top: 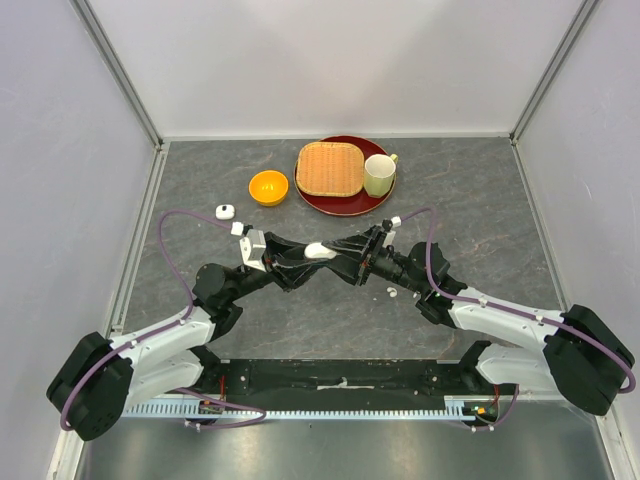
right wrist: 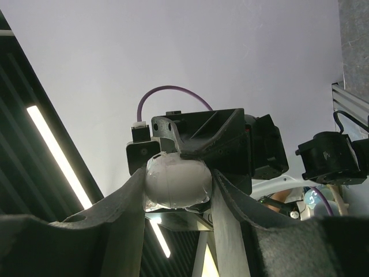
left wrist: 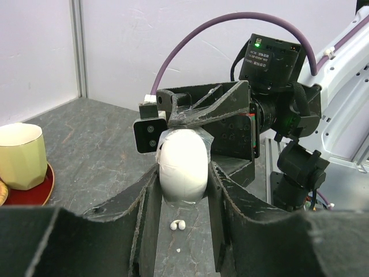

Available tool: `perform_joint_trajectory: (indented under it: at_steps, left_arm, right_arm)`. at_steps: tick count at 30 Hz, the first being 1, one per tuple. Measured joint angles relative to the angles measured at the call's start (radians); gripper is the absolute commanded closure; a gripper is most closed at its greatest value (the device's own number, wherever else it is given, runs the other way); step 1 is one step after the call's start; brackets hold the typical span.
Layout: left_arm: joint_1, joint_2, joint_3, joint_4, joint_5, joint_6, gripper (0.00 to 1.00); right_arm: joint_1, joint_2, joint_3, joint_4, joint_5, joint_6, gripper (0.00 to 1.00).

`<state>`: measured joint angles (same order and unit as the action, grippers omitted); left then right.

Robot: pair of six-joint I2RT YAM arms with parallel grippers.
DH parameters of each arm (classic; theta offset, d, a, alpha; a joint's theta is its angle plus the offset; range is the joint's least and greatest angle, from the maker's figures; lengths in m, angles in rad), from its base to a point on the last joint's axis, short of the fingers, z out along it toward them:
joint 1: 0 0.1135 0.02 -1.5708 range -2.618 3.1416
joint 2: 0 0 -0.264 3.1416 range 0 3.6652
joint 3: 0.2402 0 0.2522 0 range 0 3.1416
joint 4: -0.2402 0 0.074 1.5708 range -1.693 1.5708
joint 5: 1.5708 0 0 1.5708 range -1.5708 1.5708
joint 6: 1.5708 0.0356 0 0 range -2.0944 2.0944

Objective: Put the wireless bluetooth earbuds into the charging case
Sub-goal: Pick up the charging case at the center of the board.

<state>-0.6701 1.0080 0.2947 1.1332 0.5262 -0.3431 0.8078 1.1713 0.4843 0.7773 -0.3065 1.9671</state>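
Two tiny white earbuds (top: 388,291) lie on the grey bench (top: 300,330), below and slightly right of the arms' meeting point. Above them a white oval charging case (left wrist: 183,164) is held in mid-air. The left gripper (left wrist: 183,174) is part open around it from one side, and the right gripper (right wrist: 177,182) pinches it from the other. Farther back sit an orange bowl (top: 268,187) and a red plate (top: 345,207) holding a woven tray (top: 328,168) and a cup (top: 378,175).

White arm links (top: 165,345), bulky black joints (top: 90,385), looping purple cables (top: 163,240), angular black fingers (left wrist: 144,219), black wrist camera (left wrist: 271,57), green light (left wrist: 257,41), white plugs (top: 237,228)
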Motion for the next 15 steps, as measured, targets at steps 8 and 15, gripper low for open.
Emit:
perform_joint_trajectory:
  at_steps: [8, 15]
  left_arm:
    - [0.0, 0.0, 0.0, 0.0, 0.0, 0.0, 0.57]
    - [0.0, 0.008, 0.0, 0.005, 0.0, 0.0, 0.53]
  right_arm:
    - [0.0, -0.002, 0.0, -0.003, 0.001, 0.0, 0.95]
    - [0.0, -0.008, -0.003, -0.009, 0.001, 0.0, 0.95]
